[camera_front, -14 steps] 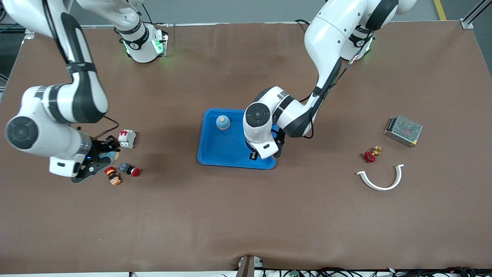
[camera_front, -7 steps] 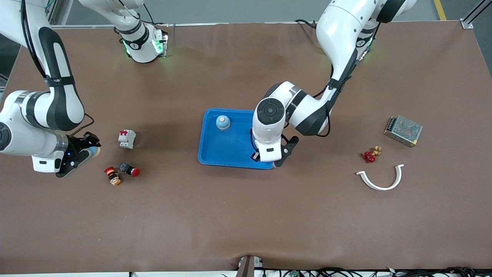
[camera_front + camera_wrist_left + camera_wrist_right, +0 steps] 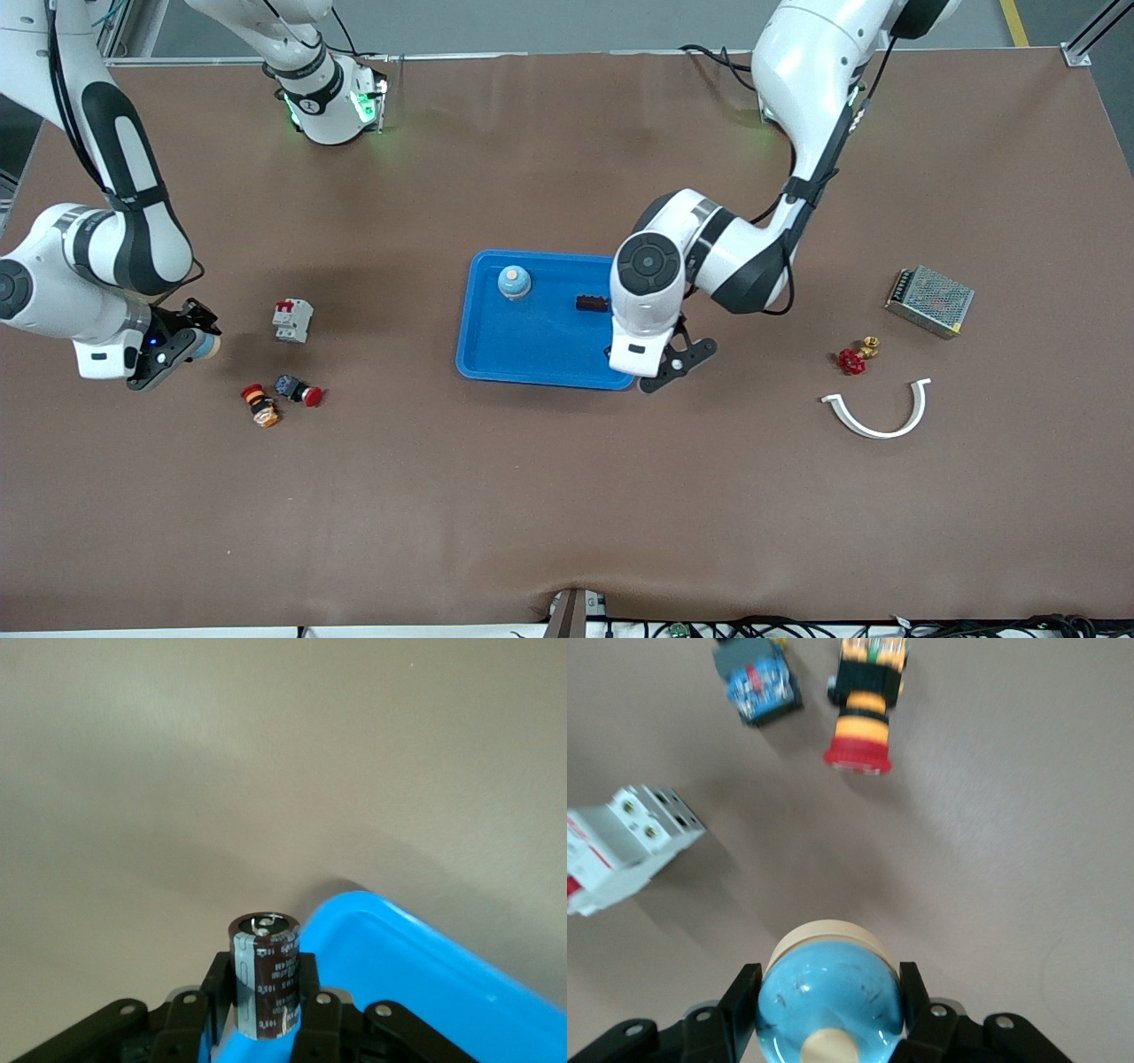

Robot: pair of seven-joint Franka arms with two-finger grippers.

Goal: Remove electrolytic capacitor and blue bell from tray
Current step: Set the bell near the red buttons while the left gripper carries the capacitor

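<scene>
A: Capacitor [image 3: 265, 976] sits upright between the left gripper [image 3: 266, 1010]'s fingers, clamped round its barrel, over the tray [image 3: 532, 346]'s corner. It looks light, stiff and smooth.

B: And the bell [image 3: 830, 1001]?

A: Pinched at its hard dome's sides by the right gripper [image 3: 830, 1014], wrist pointing down above bare table near the breaker [image 3: 622, 843].

Your items: brown electrolytic capacitor [image 3: 264, 977], upright in the left pincer [image 3: 264, 1010] over the bright-blue tray's [image 3: 523, 350] corner; blue bell [image 3: 831, 1005] with cream knob, clamped in the right pincer [image 3: 831, 1014]; a second bell [image 3: 514, 282] in the tray.
</scene>
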